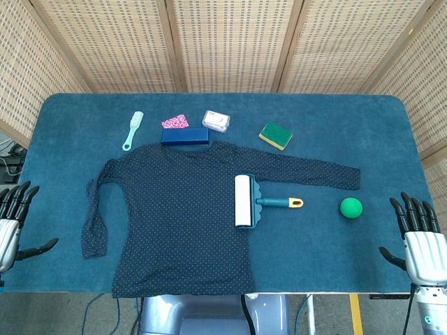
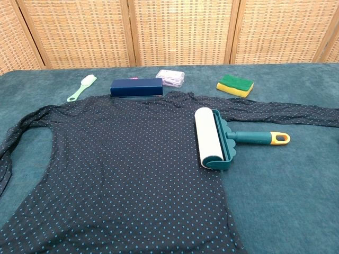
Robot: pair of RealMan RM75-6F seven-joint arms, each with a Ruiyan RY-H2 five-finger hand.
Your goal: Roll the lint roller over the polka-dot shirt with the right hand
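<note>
A dark polka-dot shirt [image 1: 174, 209] [image 2: 116, 174] lies flat on the blue table, sleeves spread. The lint roller [image 1: 244, 201] [image 2: 209, 137] rests on the shirt's right edge, white drum on the fabric, teal handle with a yellow tip [image 1: 297, 203] [image 2: 279, 138] pointing right over the table. My right hand [image 1: 419, 241] hovers at the table's near right corner, fingers apart, holding nothing, well away from the roller. At the near left edge my left hand [image 1: 12, 216] is likewise empty with spread fingers. Neither hand shows in the chest view.
Along the back lie a mint brush [image 1: 133, 130], a pink patterned cloth [image 1: 175, 121], a navy box [image 1: 185, 136], a white packet [image 1: 216, 121] and a green-yellow sponge [image 1: 276, 135]. A green ball [image 1: 351, 207] sits right of the roller handle. Wicker screens stand behind.
</note>
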